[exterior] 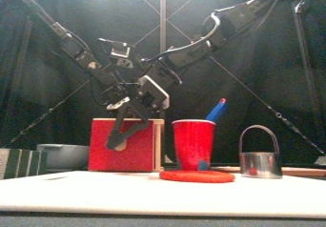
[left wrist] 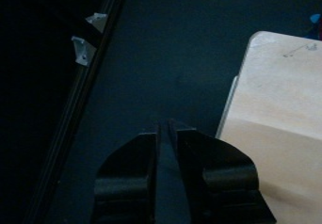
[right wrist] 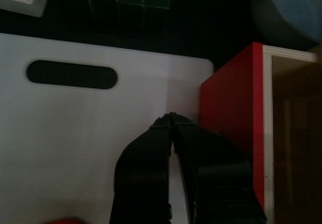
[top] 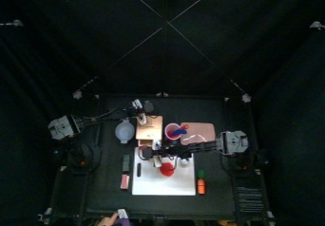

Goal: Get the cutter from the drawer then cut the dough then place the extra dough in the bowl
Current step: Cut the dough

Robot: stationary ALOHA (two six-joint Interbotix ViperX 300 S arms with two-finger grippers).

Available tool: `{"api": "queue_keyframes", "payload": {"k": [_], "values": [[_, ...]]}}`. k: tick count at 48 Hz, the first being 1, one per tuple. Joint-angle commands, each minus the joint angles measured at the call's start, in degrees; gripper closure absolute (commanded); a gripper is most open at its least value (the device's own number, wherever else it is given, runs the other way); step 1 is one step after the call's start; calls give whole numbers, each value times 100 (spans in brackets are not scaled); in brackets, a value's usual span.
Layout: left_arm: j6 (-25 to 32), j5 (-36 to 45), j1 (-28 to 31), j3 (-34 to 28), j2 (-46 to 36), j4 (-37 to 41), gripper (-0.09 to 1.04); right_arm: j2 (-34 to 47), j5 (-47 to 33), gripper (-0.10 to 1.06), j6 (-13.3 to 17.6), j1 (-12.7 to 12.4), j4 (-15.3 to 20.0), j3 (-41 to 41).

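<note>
A flat red dough disc [exterior: 197,175] [top: 166,170] lies on the white cutting board [top: 150,184]. The round metal cutter [exterior: 260,155] with its wire handle stands upright on the board's right side. Behind the dough is the pale wooden box [top: 150,126] with its red drawer front [exterior: 140,147] [right wrist: 231,96]. My right gripper [right wrist: 172,120] [top: 162,152] is part open and holds nothing, low over the board just in front of the drawer. My left gripper [left wrist: 167,126] [exterior: 120,140] hangs part open and bare over the black table beside the box.
A blue-grey bowl [exterior: 61,156] [top: 124,131] sits left of the box. A red cup [exterior: 195,143] holding a blue knife [exterior: 216,108] stands right of it, with a pink tray [top: 200,132] to its right. The board's grip hole [right wrist: 72,74] is near my right gripper.
</note>
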Motion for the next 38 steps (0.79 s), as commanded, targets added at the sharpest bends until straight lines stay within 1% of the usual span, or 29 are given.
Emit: {"api": "queue_keyframes", "payload": {"k": [1,6,13,15,20,22,24,26,30,34,36,38], "values": [[-18,-18,-35,-44,-18,-44,35,-193,-18,65,-26,-237,-88,-176],[-18,-44,-18,-62,-18,-88,35,-193,-18,65,0,-352,-149,-281],[-18,-44,-18,-70,-26,-105,35,-220,18,65,26,-316,-132,-360],[-18,-44,-9,-79,-35,-123,35,-237,44,65,35,-229,-114,-378],[-18,-35,-9,-132,-97,-123,35,-343,88,65,53,141,-35,-360],[-18,-35,0,-149,-123,-123,35,-404,105,65,53,237,9,-334],[-18,-44,18,-185,-167,-114,35,-519,149,65,62,378,141,-299],[-18,-18,35,-220,-211,-114,35,-633,167,65,62,466,316,-237],[-26,-18,35,-272,-404,-105,35,-984,308,65,53,677,1020,26],[-44,-88,18,-255,-624,-123,35,-1354,563,65,44,738,1582,378],[-53,-149,9,-229,-721,-167,35,-1600,703,65,53,729,1758,606],[-62,-220,-53,-185,-791,-246,35,-1802,791,65,53,729,1828,791]]}}
